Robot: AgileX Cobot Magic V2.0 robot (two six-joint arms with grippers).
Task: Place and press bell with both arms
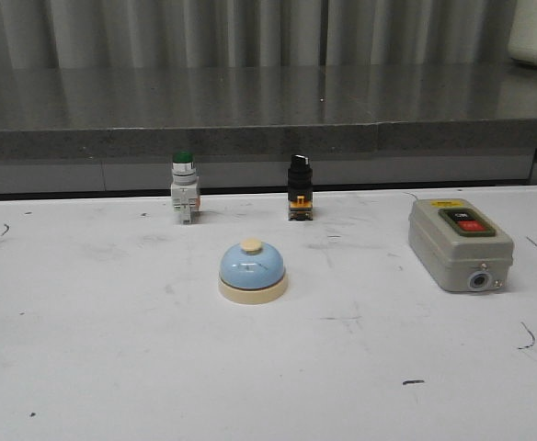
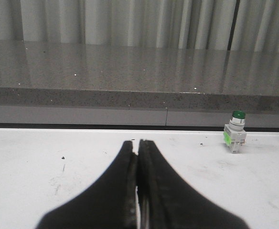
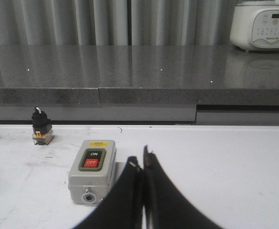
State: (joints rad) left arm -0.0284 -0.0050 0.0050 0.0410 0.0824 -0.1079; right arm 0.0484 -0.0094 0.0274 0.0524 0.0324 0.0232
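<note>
One bell (image 1: 253, 272), three switches, both jaws closed.

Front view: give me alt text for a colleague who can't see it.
A pale blue dome-shaped desk bell with cream base and knob sits mid-table on a scuffed white table. Behind it stand a green-capped pushbutton and a black selector switch; a grey ON/OFF switch box lies right.

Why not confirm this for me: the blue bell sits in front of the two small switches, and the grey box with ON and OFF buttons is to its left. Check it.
One detail is wrong. In the front view the grey box lies to the right of the bell, not its left. The bell does sit in front of the green-capped pushbutton and the black selector switch.
</note>
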